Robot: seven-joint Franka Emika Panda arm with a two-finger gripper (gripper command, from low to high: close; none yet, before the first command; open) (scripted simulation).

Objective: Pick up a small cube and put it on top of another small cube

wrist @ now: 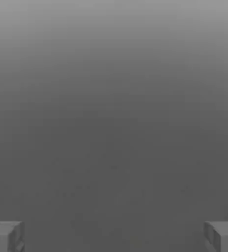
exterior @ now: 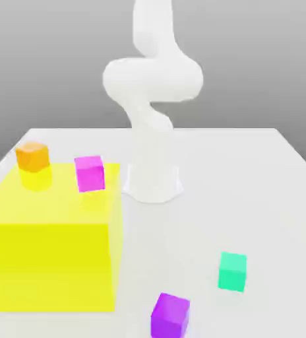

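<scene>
The glossy white robot arm (exterior: 152,82) rises from the far part of the smooth white table (exterior: 208,198), its base standing on the surface near the middle of the exterior view, with a grey background behind. The upper links bend and run up out of the exterior view's top edge.

The hand (wrist: 114,238) is spread wide: its 2 grey fingers (wrist: 7,237) stand well apart, with nothing between them, and only plain grey lies beyond.

The small plain mint-green cube (exterior: 232,272) sits on the table toward the exterior view's right, nearer the camera than the arm's base and well apart from it. Near it, toward the exterior view's left and closer to the camera, is the small purple cube (exterior: 169,317), turned at an angle, its lower part reaching the bottom edge. The 2 cubes do not touch.

On the exterior view's left stands the big bright yellow block (exterior: 49,264), far larger than any of the cubes. 2 more small solids appear at its top: the small magenta cube (exterior: 90,174), toward the block's right side in the exterior view, and the small orange solid (exterior: 32,157), by the far left part. Whether these 2 touch the yellow top, I cannot tell.
</scene>
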